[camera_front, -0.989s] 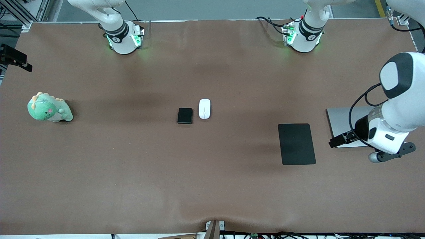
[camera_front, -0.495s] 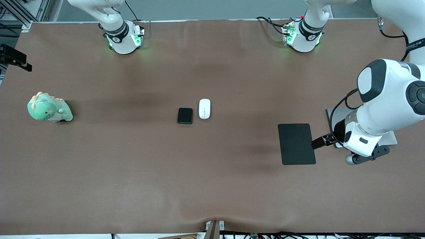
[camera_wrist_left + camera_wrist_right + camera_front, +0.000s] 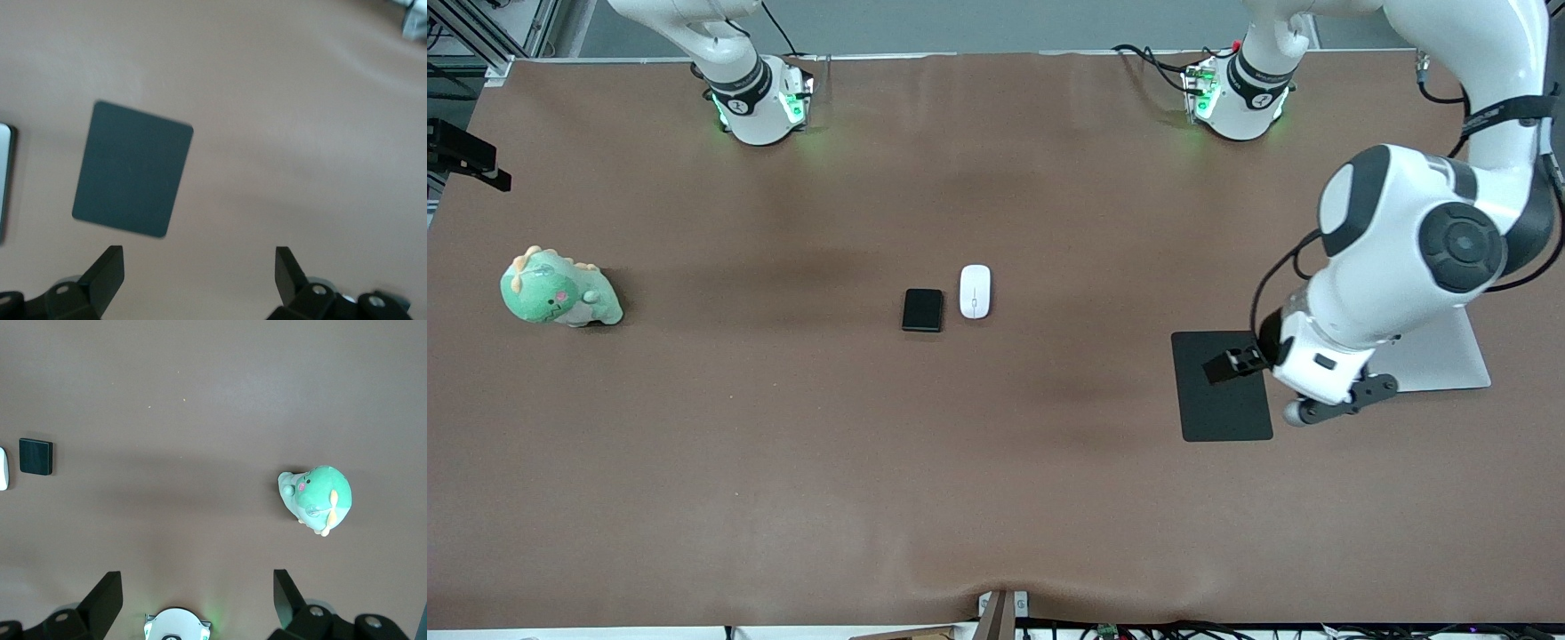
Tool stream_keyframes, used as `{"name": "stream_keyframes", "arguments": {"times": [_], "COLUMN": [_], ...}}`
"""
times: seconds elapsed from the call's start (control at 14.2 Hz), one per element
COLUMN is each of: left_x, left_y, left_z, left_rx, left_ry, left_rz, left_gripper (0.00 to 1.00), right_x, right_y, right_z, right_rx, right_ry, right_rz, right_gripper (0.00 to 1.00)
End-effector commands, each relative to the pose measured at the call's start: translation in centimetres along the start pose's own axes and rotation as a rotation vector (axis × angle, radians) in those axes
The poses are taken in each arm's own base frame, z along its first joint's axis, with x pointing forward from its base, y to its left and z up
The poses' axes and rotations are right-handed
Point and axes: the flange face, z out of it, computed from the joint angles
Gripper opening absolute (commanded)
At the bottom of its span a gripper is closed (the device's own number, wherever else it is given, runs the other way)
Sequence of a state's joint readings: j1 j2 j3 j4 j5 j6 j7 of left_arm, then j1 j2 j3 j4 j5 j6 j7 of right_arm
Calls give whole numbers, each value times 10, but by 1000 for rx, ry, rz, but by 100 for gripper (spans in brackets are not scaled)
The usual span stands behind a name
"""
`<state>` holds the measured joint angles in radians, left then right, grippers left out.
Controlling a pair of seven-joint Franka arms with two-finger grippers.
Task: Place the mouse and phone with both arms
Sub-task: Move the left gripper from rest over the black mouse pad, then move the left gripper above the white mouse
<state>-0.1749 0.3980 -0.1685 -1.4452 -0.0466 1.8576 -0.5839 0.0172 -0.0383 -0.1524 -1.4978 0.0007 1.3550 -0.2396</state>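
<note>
The mouse (image 3: pixel 975 291) and the phone (image 3: pixel 922 309) are lying side by side at the middle of the table (image 3: pixel 783 462), just apart. The left gripper (image 3: pixel 1224 365) is hanging wide open over the black mouse pad (image 3: pixel 1218 409), well apart from both. The right gripper (image 3: pixel 193 600), fingers spread wide, is waiting high above its own base, looking down on the green plush toy (image 3: pixel 556 292).

Probably lab: table-mounted arms (image 3: pixel 1405 240), cabling.

White oval mouse (image 3: pixel 975 291) and small black phone (image 3: pixel 922 310) lie flat mid-table — just beside each other, apparently not touching.
</note>
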Motion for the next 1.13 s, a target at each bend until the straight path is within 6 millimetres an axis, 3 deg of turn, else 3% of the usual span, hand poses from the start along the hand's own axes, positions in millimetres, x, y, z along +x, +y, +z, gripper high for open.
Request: {"name": "stream_keyframes", "arguments": {"times": [0.0,0.28,0.64,0.78,1.06], "left_x": [-26,-73,-141,-165,-190], "left_y": [23,70,141,162,195], "left_z": [14,38,104,110,134], "left_rx": [47,90,164,162,115], "left_ry": [-81,-133,-175,-154,-122], "left_rz": [38,111,233,284,338], "left_gripper": [100,100,100,100,100], "right_x": [-5,-5,-2,-1,8], "right_y": [-1,1,1,0,10], "right_z": [-2,-2,-1,-1,5], "right_rx": [6,7,4,4,2], "right_ry": [8,5,17,14,-3], "right_rz": [0,3,2,0,11], "right_gripper": [100,100,100,100,100]}}
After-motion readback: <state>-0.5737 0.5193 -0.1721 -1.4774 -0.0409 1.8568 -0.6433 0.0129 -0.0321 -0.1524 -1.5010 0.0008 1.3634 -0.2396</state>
